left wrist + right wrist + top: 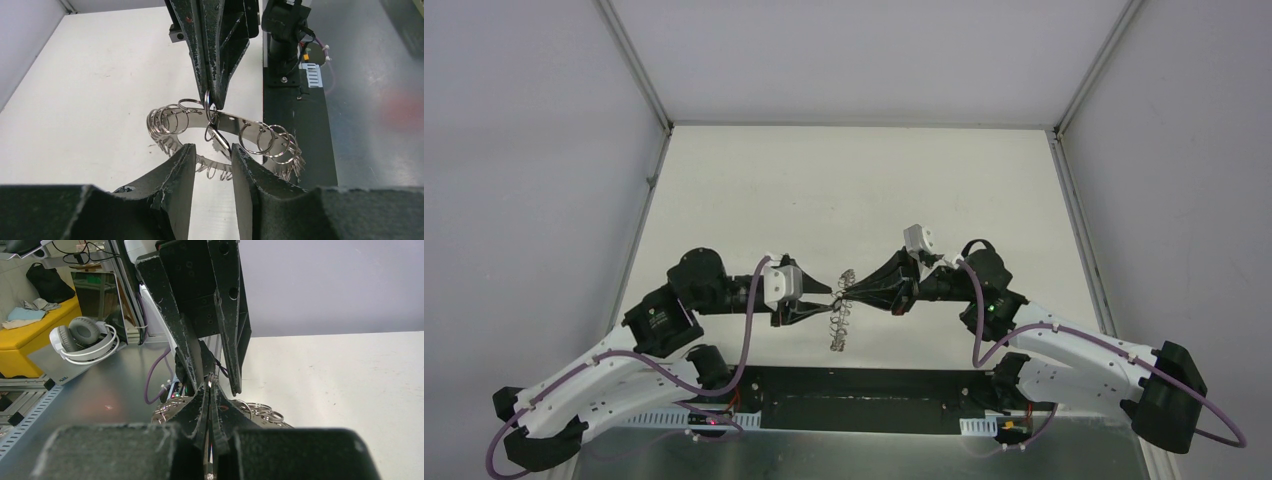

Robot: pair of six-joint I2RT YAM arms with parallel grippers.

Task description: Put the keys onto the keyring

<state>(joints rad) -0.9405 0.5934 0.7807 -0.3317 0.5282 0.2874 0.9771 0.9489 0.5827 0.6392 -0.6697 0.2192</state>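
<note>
The keyring [227,122], a silvery band fringed with wire loops, hangs in the air between the two arms [840,318]. My right gripper [213,102] comes down from the top of the left wrist view and is shut on one wire loop at the band's top edge; its own view shows that loop pinched at its tips [210,385]. What looks like a small silver key [220,139] on a little loop dangles under that pinch. My left gripper [212,148] stands open just short of the band, with nothing between its fingers.
A black strip [864,400] and a grey metal plate [370,125] run along the table's near edge, under the arms. White walls with metal rails [636,70] close in the table [854,190]. Headphones [82,340] lie off the table.
</note>
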